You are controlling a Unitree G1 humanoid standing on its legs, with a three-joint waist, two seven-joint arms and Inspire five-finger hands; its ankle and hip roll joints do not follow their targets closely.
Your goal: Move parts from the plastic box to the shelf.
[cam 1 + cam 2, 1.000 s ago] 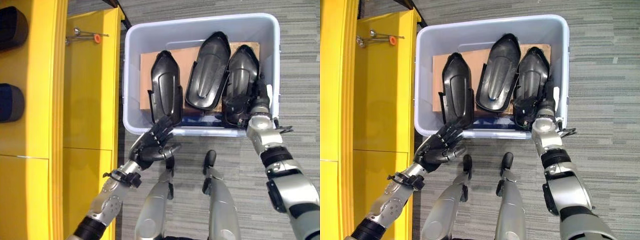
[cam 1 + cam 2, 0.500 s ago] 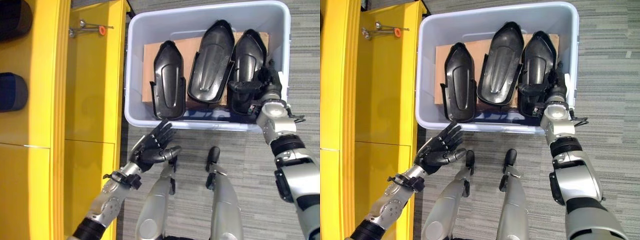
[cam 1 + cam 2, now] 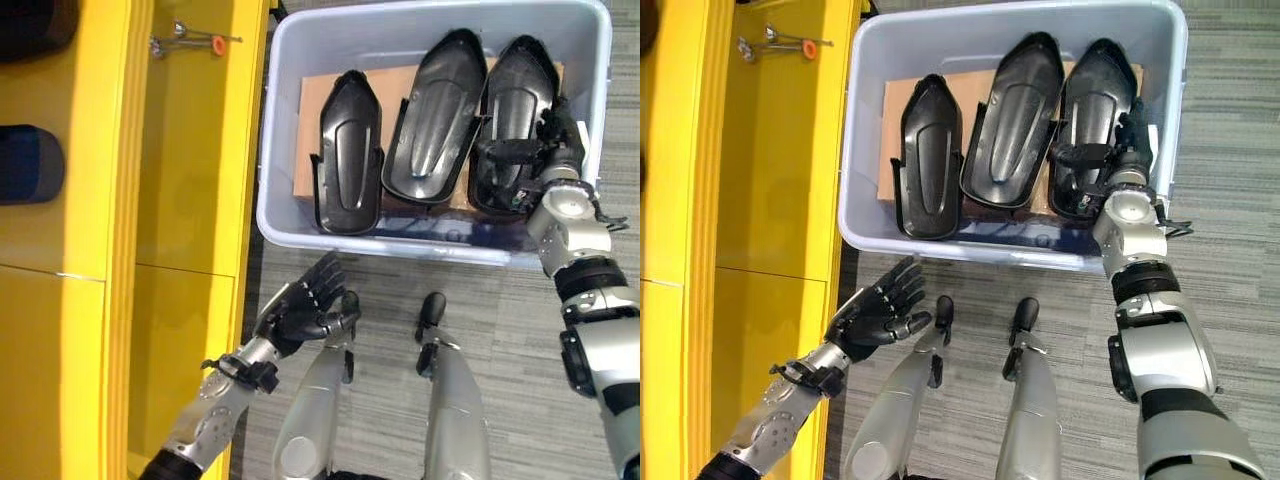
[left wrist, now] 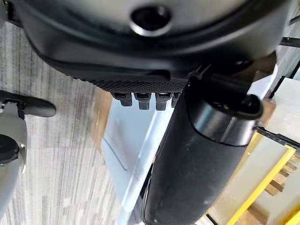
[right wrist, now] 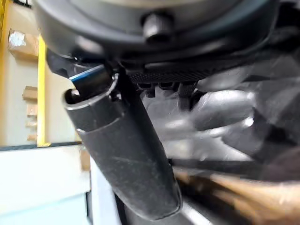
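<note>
Shelving in yellow (image 3: 190, 190) is seen beside the pale plastic box (image 3: 285, 130), where three black moulded parts lie on cardboard (image 3: 312, 105); the right-hand part (image 3: 520, 95) is met by the right hand (image 3: 545, 160), though whether its fingers are closed on it cannot be told; the left hand (image 3: 300, 312) is held outside the box, fingers spread and empty; the shells are judged stiff, light and smooth, best taken by a rim; no legible writing is made out.

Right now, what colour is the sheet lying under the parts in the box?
Tan, like cardboard: the sheet shows best in the right eye view, under the parts in the box.
</note>
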